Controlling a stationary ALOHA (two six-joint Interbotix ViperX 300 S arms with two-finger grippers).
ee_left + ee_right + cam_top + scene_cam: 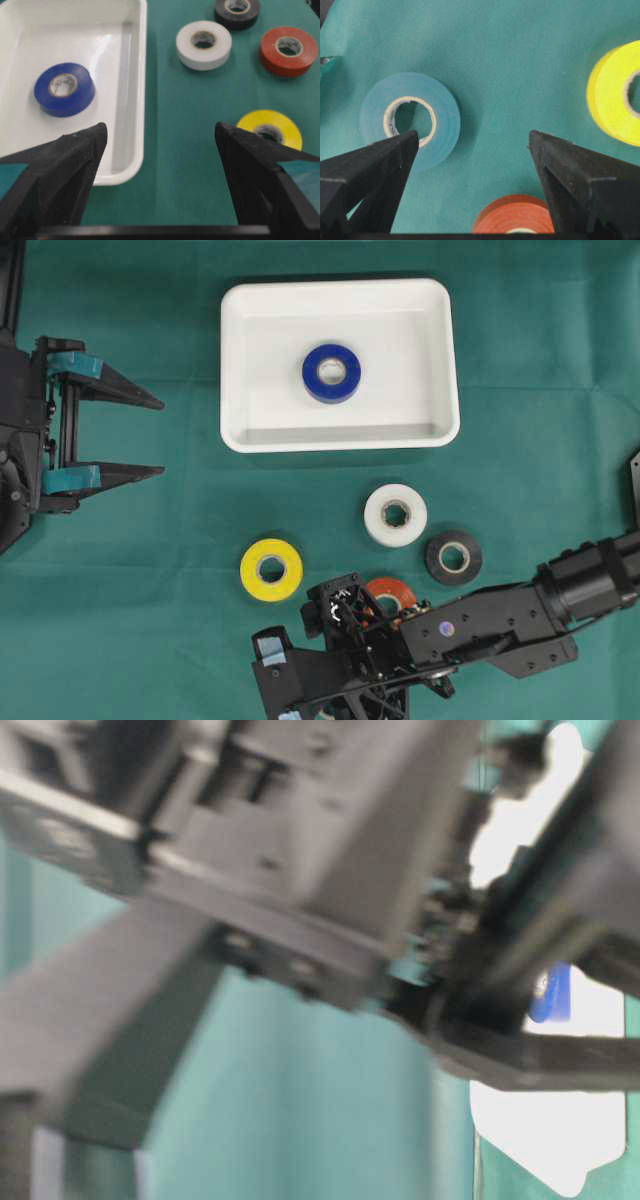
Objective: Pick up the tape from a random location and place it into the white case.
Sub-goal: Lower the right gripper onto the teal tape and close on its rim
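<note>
White case (340,435): upper centre of green cloth (150,530); shallow tray, rim up.
Blue tape (332,373): flat inside case, near middle.
White tape (395,515): on cloth below case, apart from it.
Black tape (453,558): just beside white roll.
Red tape (392,595): partly under R arm.
Yellow tape (271,570): on cloth, L of red.
Teal tape (410,119): wrist view only, flat; L finger overlaps it.
L gripper (150,435): jaws wide apart, empty, L of case.
R gripper (472,145): jaws spread, nothing held, low over cloth betw. teal, yellow, red.

Green table (150,640), white case (250,435), tape rolls (271,569)
</note>
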